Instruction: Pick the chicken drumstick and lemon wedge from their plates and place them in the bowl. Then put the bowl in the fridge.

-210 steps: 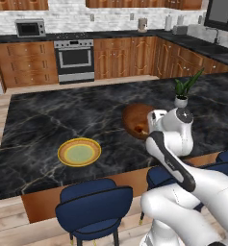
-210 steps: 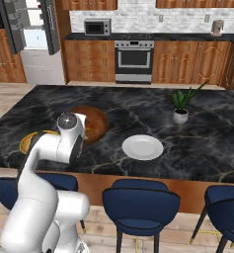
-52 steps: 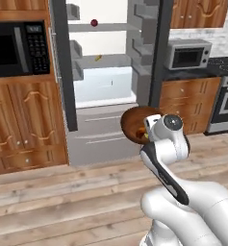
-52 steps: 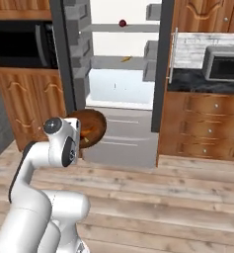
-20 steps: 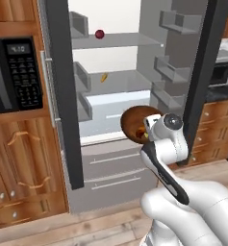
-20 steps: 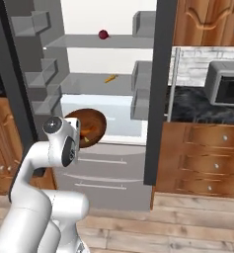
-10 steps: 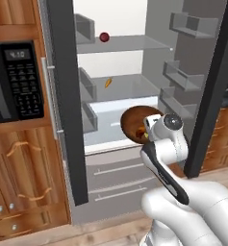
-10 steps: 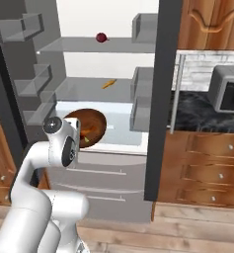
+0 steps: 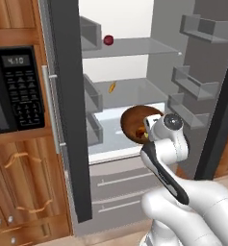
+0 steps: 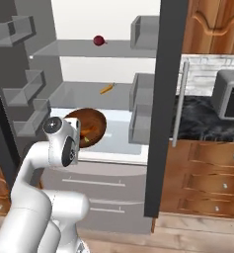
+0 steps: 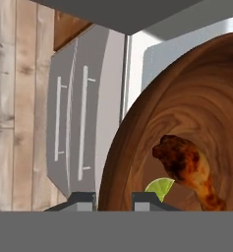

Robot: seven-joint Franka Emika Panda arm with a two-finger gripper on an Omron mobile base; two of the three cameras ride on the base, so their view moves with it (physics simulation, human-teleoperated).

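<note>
I have the claw (image 11: 113, 198) clamped on the rim of the bowl (image 11: 196, 113), one finger on each side of the wooden wall. The bowl (image 9: 134, 124) hangs just ahead of the claw, in front of the open fridge (image 9: 130, 77), below the lower glass shelf (image 10: 89, 94). Inside the bowl, close to the claw, I see the chicken drumstick (image 11: 187, 165) with the lemon wedge (image 11: 158, 189) touching it. Further in and above sit a dark red fruit (image 10: 99, 40) and a small orange item (image 10: 106, 89).
</note>
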